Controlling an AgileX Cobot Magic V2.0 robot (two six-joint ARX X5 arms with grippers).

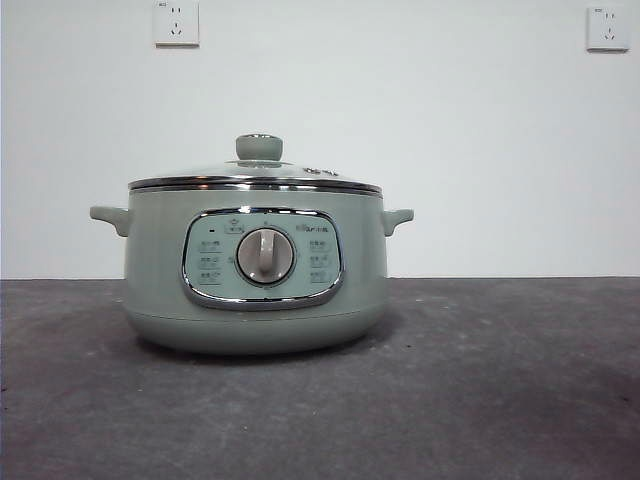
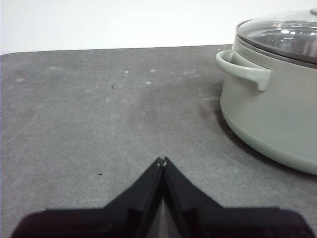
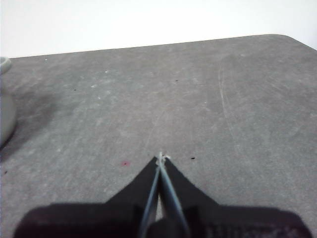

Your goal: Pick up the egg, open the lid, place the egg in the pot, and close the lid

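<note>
The worktop (image 1: 520, 400) is one dark grey, lightly scuffed surface filling the lower part of the front view, with a plain white wall behind it.

One pot (image 1: 255, 265) stands on it, a little left of centre in the front view, upright, with its chrome-framed panel and single dial facing the camera. Two small handles stick out, one at each side. In the left wrist view the same pot (image 2: 272, 104) fills the right side of the frame, one handle showing; in the right wrist view only a sliver of it (image 3: 5, 114) shows at the left edge.

One lid (image 1: 255, 175) sits closed on the pot, its steel rim flush all round the top and its one pale green knob upright in the middle. The left wrist view shows the glass dome of the lid (image 2: 282, 32) at the upper right of the frame.

Two wall sockets are mounted on the wall: one socket (image 1: 176, 22) at the upper left of the front view, the other socket (image 1: 608, 28) at the upper right.

There are two grippers, neither visible in the front view. The left gripper (image 2: 162, 161) hangs over bare worktop, near the pot but apart from it, its jaws pressed together at the tips and holding nothing. The right gripper (image 3: 161, 158) likewise hangs over bare worktop, well apart from the pot, jaws closed tip to tip and empty.

The egg cannot be seen in any of the three views.
</note>
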